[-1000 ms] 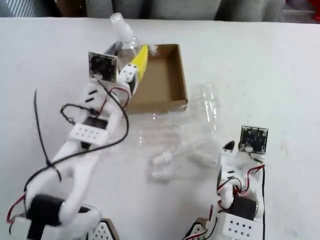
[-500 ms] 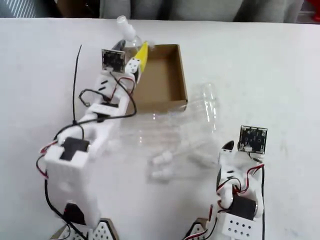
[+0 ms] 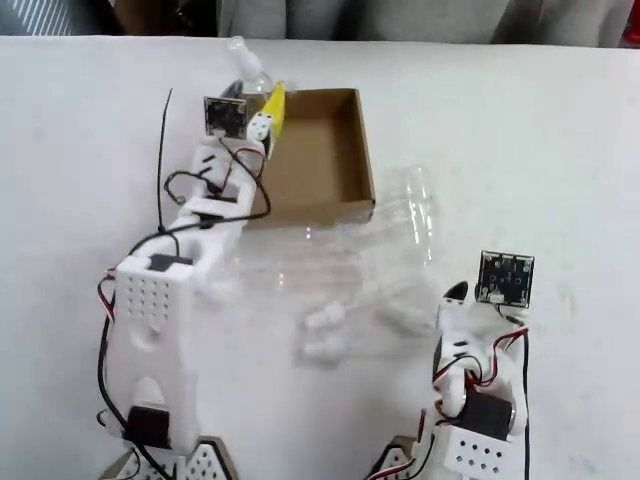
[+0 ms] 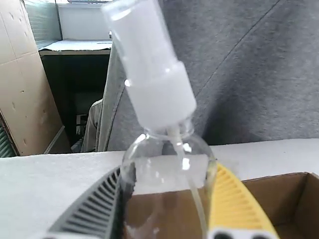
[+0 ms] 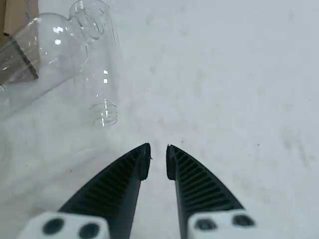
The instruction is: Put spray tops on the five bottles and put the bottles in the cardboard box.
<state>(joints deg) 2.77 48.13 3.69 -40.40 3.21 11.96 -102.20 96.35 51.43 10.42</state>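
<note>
My left gripper (image 3: pixel 260 100), with one grey and one yellow finger, is shut on a clear bottle (image 3: pixel 250 75) that wears a white spray top (image 3: pixel 238 45). It holds the bottle at the far left corner of the cardboard box (image 3: pixel 355 150), neck tilted away from the arm. The left wrist view has the bottle (image 4: pixel 167 169) and its spray top (image 4: pixel 149 74) between the fingers, with the box's wall (image 4: pixel 289 194) below. My right gripper (image 3: pixel 455 293) rests near the front right, slightly open with nothing in it (image 5: pixel 157 154).
Several clear uncapped bottles (image 3: pixel 415 215) (image 3: pixel 330 260) lie in front of the box, two of them (image 5: pixel 50 35) (image 5: pixel 102 94) ahead of my right gripper. Loose white spray tops (image 3: pixel 325 320) (image 3: pixel 320 350) (image 3: pixel 405 320) lie nearer the arms. Bare table spreads to the right.
The left arm has stretched out farther from its base, and the gripper with the capped bottle has shifted slightly along the box's far left corner. The right arm has kept still.
</note>
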